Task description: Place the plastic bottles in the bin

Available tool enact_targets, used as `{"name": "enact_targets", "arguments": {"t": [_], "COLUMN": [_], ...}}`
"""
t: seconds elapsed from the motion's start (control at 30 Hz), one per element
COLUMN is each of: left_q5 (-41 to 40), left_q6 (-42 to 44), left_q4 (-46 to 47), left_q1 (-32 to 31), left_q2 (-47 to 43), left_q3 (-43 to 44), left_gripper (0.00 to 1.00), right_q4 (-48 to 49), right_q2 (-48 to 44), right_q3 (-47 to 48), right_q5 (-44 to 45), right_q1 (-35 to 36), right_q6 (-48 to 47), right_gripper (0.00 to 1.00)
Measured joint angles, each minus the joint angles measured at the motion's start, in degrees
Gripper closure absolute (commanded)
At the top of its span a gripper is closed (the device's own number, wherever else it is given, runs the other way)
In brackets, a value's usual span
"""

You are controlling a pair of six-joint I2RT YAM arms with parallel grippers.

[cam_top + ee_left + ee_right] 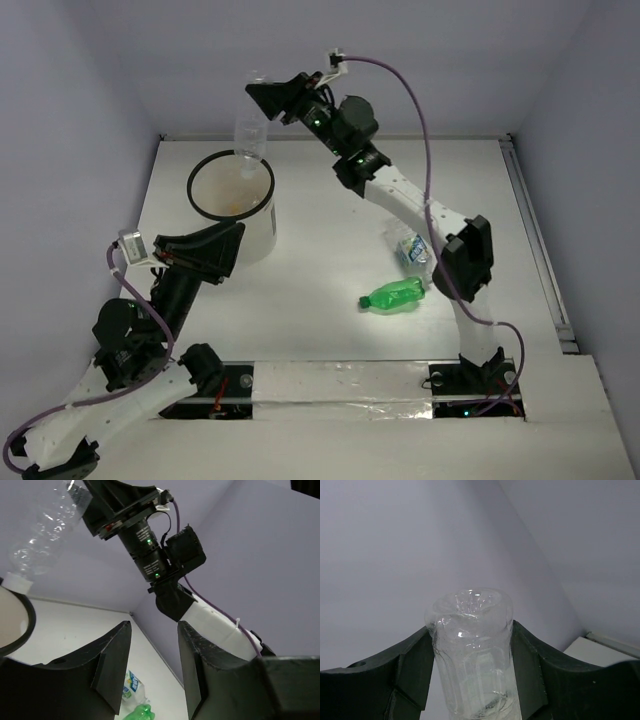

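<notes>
Bottle poised over the bin: the right hand (262, 98) is clamped on a clear bottle (250, 135), gripping it near its base and holding it high with the cap pointing down. The bottle's long axis runs close to vertical and the cap hangs above the bin (192, 200) opening, towards the rim's 1 o'clock edge, so a release looks likely to drop it straight inside. The left hand (232, 243) waits at the bin's 6 o'clock, just beside the white wall, fingers apart and empty. Two more lie on the tabletop (330, 190) at about 4 o'clock from the bin: a green bottle (395, 295) on its side, long axis roughly 9 to 3, and a labelled bottle (408, 245) just beyond it, both nearer the right arm
</notes>
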Motion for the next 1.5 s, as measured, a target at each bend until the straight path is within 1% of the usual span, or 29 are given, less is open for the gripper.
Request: {"name": "enact_targets", "arguments": {"t": [0.13,0.2,0.27,0.3,0.33,0.37,0.43,0.67,0.8,0.9,0.93,1.0,1.03,1.1,1.13,1.17,1.23,1.27,1.33,1.4,1.43,1.47,1.5], "left_q5": [-2.03,-2.71,-3.19,-3.34,-3.58,-3.8,-4.11,-4.46,-4.37,-3.61,-2.97,-1.03,0.2,2.62,3.72,4.66,6.23,6.88,8.13,9.14,9.42,9.77,10.19], "left_q6": [0.5,0.59,0.68,0.7,0.72,0.76,0.81,0.92,0.94,1.2,1.33,1.62,1.77,1.92,2.03,2.21,2.69,3.15,4.26,6.36,7.52,8.98,10.93], "left_q4": [-3.67,-5.05,-5.95,-6.14,-6.29,-6.29,-6.51,-6.71,-6.67,-6.25,-6.01,-5.44,-4.81,-3.32,-2.38,-1.31,0.66,1.73,3.82,5.81,6.56,6.84,7.06], "left_q1": [0.0,0.0,0.0,0.0,0.0,0.0,0.0,0.0,0.0,0.0,0.0,0.0,0.0,0.0,-0.04,-0.33,-1.01,-1.51,-2.73,-4.79,-6.12,-7.78,-9.44], "left_q2": [-0.59,-0.72,-1.03,-1.16,-1.29,-1.31,-1.31,-0.72,0.74,3.8,5.44,9.75,12.39,17.84,20.37,22.71,27.63,30.34,34.97,40.3,42.88,46.25,49.64], "left_q3": [0.07,0.0,-0.07,-0.07,-0.07,-0.07,-0.07,-0.07,-0.07,0.31,0.55,1.18,1.53,1.84,1.88,1.86,1.77,1.64,1.6,1.68,2.1,3.19,4.39], "left_gripper": [0.61,0.61,0.61,0.61,0.61,0.61,0.61,0.61,0.61,0.61,0.61,0.61,0.61,0.62,0.62,0.62,0.62,0.61,0.56,0.47,0.43,0.42,0.36], "right_q4": [-0.09,-0.68,-1.46,-1.66,-1.36,-1.11,-0.17,-0.33,-0.35,-0.5,-0.37,-0.52,-0.44,-0.35,-0.48,0.04,-0.55,-1.2,-2.56,-5.35,-6.97,-8.79,-10.58], "right_q2": [7.32,8.87,9.46,9.51,9.27,9.07,8.76,8.2,4.98,-0.37,-2.99,-9.07,-12.04,-20.37,-24.24,-28.94,-38.42,-42.42,-51.63,-59.93,-63.43,-66.97,-70.01], "right_q3": [6.05,6.64,6.64,6.29,5.42,4.59,2.62,-1.07,-4.42,-9.27,-11.56,-16.48,-19.12,-26.73,-30.42,-35.34,-44.39,-48.3,-56.76,-63.52,-65.61,-67.56,-68.89], "right_q5": [1.07,1.79,2.49,2.95,3.37,3.78,4.48,5.51,6.14,7.96,8.85,11.19,12.35,15.23,16.44,17.88,20.85,22.08,24.55,27.78,28.72,29.55,30.23], "right_q1": [2.21,3.3,4.26,4.76,5.2,5.57,6.25,6.95,6.91,6.86,6.86,6.86,6.84,6.34,6.01,5.29,3.02,1.62,-1.55,-3.72,-4.09,-4.09,-4.04], "right_q6": [-1.03,-2.84,-4.9,-5.9,-6.88,-7.61,-9.4,-12.83,-14.16,-15.39,-15.89,-17.07,-17.42,-18.05,-18.12,-18.08,-17.46,-17.09,-16.24,-15.63,-15.34,-15.13,-14.99], "right_gripper": [0.48,0.46,0.42,0.38,0.25,0.21,0.16,0.14,0.14,0.19,0.27,0.37,0.51,0.67,0.78,0.82,0.88,0.88,0.88,0.88,0.87,0.86,0.86]}}
